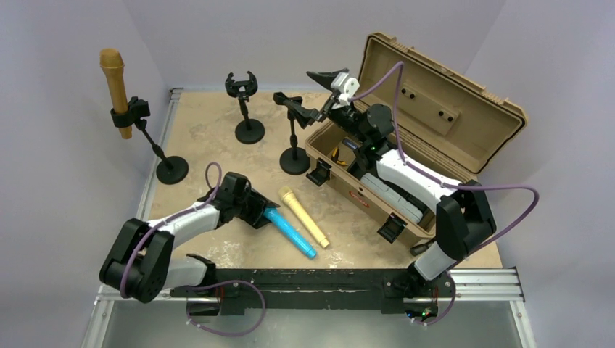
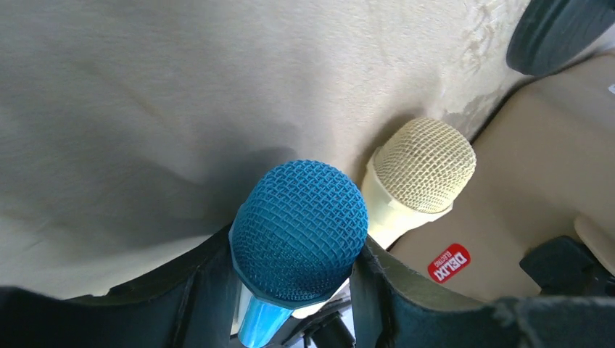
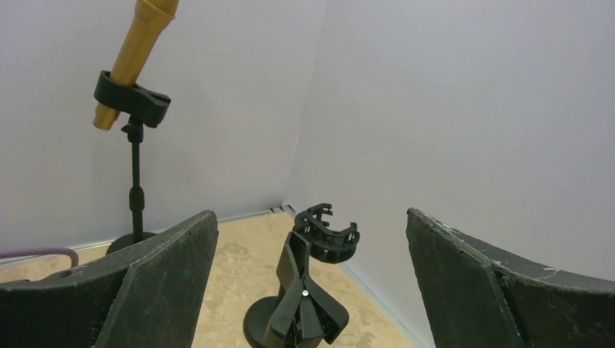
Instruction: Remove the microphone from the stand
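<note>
- Since gold mic (image 1: pixel 114 76) is the only one in a stand (image 1: pixel 157 148), it's the target: left edge of table, about halfway back, held in clip (image 1: pixel 129 112) round its lower body, tail poking out below.
- Axis: near upright, head up, slight lean. Lift-out would prob. run along that axis, up & out of clip.
- L gripper (image 2: pixel 294 254): low near table centre, fingers pressed to both sides of blue mic (image 1: pixel 290 232) just behind its head, so looks gripped. Blue mic lies flat beside yellow mic (image 1: pixel 304 216).
- From L gripper, gold mic is higher, further back & to the left. L arm is nearer, same side of table.
- R gripper (image 3: pixel 310 217): wide open, empty, raised over edge of case (image 1: pixel 435 109), facing 2 empty stands (image 1: pixel 249 109). Gold mic well apart, beyond them to its left.
- Judgement: L must drop blue mic first, else R has a long reach across the table.
</note>
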### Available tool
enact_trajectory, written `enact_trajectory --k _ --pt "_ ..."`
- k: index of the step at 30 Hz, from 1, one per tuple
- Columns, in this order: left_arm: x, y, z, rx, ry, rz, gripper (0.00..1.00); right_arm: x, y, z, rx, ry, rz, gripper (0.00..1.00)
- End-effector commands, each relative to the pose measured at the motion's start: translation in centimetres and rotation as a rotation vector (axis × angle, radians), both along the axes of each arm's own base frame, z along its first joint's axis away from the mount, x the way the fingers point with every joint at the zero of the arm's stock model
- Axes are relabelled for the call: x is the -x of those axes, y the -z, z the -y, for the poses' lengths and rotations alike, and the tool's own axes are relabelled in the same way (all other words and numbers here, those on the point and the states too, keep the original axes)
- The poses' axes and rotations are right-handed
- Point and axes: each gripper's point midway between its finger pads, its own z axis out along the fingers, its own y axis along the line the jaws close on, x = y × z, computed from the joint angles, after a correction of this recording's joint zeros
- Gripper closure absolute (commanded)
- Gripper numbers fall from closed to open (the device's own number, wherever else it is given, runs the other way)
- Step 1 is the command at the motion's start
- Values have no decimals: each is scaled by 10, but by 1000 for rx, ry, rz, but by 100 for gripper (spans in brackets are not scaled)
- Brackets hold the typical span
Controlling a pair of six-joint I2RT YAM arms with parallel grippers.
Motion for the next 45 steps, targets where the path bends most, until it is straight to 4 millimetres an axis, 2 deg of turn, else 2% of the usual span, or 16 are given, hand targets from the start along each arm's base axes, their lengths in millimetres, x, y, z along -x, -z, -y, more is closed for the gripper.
enact_trajectory --k 1,3,7,12,13,15,16,25,31,37,42,44,45 --pt "-8 4 13 66 -6 -22 94 -4 -5 0 -12 13 14 1" --pt "-6 8 11 50 -6 -32 84 -4 -3 -1 -9 11 11 1" --pt "-5 8 6 10 -1 -32 58 -6 0 -2 -7 8 6 1" --pt "4 11 0 -26 17 -60 37 -6 5 -7 -1 -11 -1 1" --pt "4 11 -1 -31 17 -58 28 -6 7 -7 1 -13 -5 1" --pt "5 11 -2 -34 14 -51 6 -7 9 -9 3 -17 -10 1" --pt "5 11 -3 -37 11 -47 1 -7 10 -9 3 -19 -11 1" --pt "0 -13 -12 -88 47 59 0 -3 3 -7 -10 -23 -8 1" --pt "1 -26 -29 -178 73 169 0 -8 -9 3 -49 30 -37 1" --pt "-1 -43 -36 -210 107 305 0 -13 -21 15 -142 81 -129 1" --pt "-15 -93 -46 -323 188 498 0 -10 -32 30 -167 139 -177 1" --pt "-22 -122 -49 -366 217 591 0 -6 -37 34 -172 142 -193 1" --pt "-27 -143 -48 -376 225 651 0 -4 -41 35 -174 139 -201 1"
